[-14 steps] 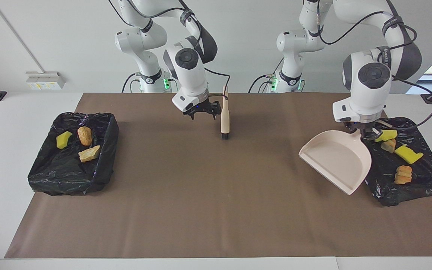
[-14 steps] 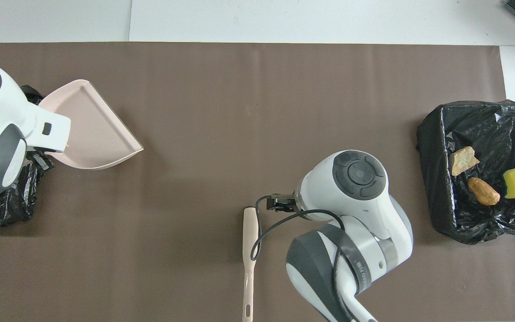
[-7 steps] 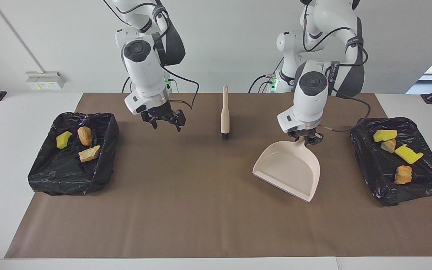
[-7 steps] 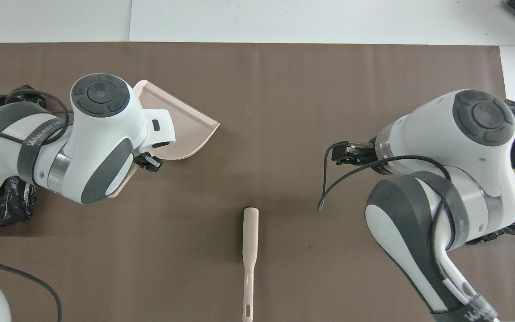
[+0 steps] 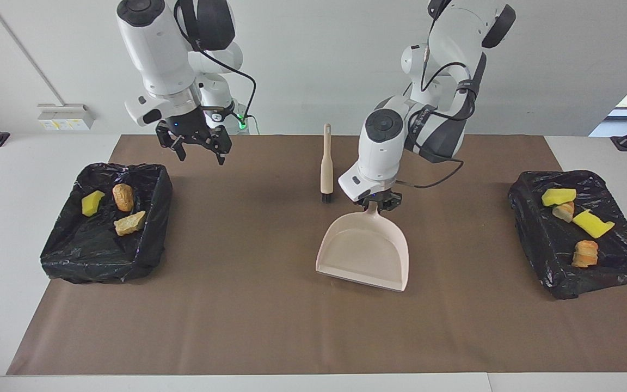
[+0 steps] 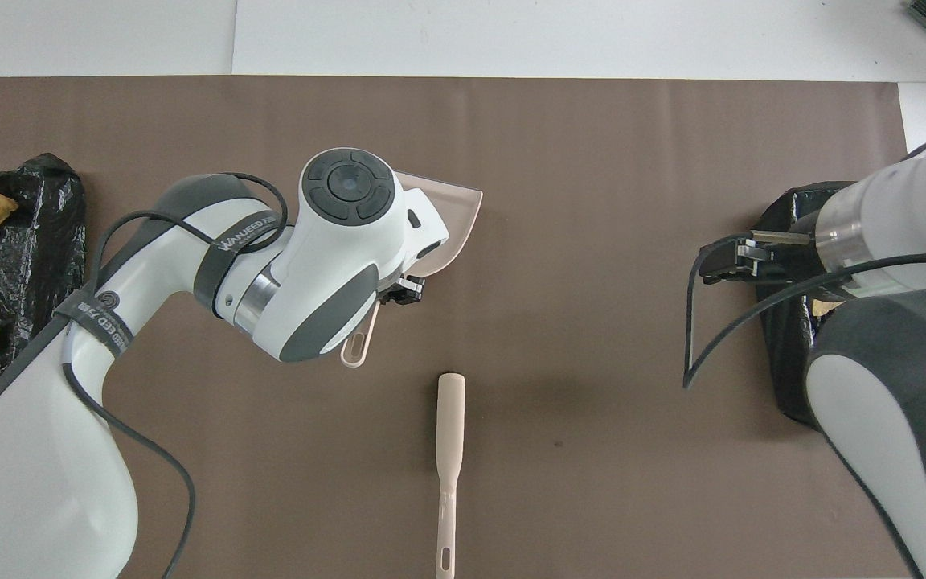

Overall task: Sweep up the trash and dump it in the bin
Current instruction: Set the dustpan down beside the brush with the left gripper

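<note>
Left gripper (image 5: pixel 381 203) pinched on the handle of the pale pink dustpan (image 5: pixel 365 253), now carried from the bin at the left arm's end (image 5: pixel 575 234) to the middle of the brown mat (image 5: pixel 270 305), just beside the brush (image 5: pixel 326 163), pan mouth facing away from the robots. Right gripper (image 5: pixel 198 146) spread wide and empty, now raised higher, over the mat near the bin at the right arm's end (image 5: pixel 106 231). Trash unmoved: four scraps (image 5: pixel 585 224) in the first bin, three scraps (image 5: pixel 123 209) in the second. Brush unmoved, flat on the mat, bristles away from the robots.
</note>
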Robot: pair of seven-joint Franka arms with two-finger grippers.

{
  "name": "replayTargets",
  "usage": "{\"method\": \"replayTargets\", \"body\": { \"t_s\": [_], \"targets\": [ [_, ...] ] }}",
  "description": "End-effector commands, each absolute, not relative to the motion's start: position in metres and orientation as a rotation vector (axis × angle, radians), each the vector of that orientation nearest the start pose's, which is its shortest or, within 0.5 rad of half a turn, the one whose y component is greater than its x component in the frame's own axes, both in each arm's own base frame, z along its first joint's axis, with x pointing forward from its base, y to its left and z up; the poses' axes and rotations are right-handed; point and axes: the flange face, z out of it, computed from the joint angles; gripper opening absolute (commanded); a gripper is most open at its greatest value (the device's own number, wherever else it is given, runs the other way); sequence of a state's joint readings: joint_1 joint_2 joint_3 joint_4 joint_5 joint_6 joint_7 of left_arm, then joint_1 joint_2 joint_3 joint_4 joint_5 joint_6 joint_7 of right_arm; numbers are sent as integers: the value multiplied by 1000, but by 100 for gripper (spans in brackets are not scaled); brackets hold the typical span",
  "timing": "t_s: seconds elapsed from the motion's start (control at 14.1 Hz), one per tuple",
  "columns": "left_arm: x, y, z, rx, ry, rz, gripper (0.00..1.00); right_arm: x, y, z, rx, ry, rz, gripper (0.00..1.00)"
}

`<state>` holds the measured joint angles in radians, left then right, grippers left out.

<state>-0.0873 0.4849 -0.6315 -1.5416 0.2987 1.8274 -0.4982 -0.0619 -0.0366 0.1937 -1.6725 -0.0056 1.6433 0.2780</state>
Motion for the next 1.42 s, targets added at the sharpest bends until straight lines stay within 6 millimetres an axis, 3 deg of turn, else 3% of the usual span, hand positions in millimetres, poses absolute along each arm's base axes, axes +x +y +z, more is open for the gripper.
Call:
{"method": "replayTargets", "body": {
  "t_s": [0.0, 0.07, 0.28, 0.42, 0.57, 0.64, 0.71, 0.85, 1.06, 1.13, 1.27, 1.35],
  "targets": [
    [569, -430, 387, -3100, 216, 138, 0, 525, 18, 644, -3172, 209, -27, 100],
    [574, -442, 372, -3097, 156, 118, 0, 520, 1, 655, -3172, 196, -23, 100],
    [574, -454, 371, -3120, 147, 96, 0, 512, -50, 687, -3175, 103, -28, 100],
    [572, -456, 363, -3121, 158, 103, 0, 506, -58, 687, -3196, 117, -23, 100],
    [576, -453, 360, -3143, 149, 77, 0, 493, -45, 662, -3173, 104, 68, 100],
    [578, -453, 358, -3149, 148, 65, 0, 493, -45, 663, -3142, 128, 56, 100],
    [576, -449, 353, -3133, 148, 85, 21, 493, -48, 664, -3110, 163, 46, 100],
    [573, -447, 350, -3119, 148, 104, 98, 494, -41, 664, -3101, 173, 46, 100],
    [575, -435, 353, -3102, 140, 111, 100, 494, -41, 664, -3103, 157, 46, 100],
    [578, -416, 371, -3088, 117, 100, 100, 493, -40, 664, -3117, 155, 47, 100],
    [548, -390, 421, -3031, 101, 59, 100, 491, -39, 664, -3121, 146, 64, 100],
    [534, -380, 429, -2980, 98, 45, 100, 492, -38, 664, -3123, 144, 54, 100]
  ]
}}
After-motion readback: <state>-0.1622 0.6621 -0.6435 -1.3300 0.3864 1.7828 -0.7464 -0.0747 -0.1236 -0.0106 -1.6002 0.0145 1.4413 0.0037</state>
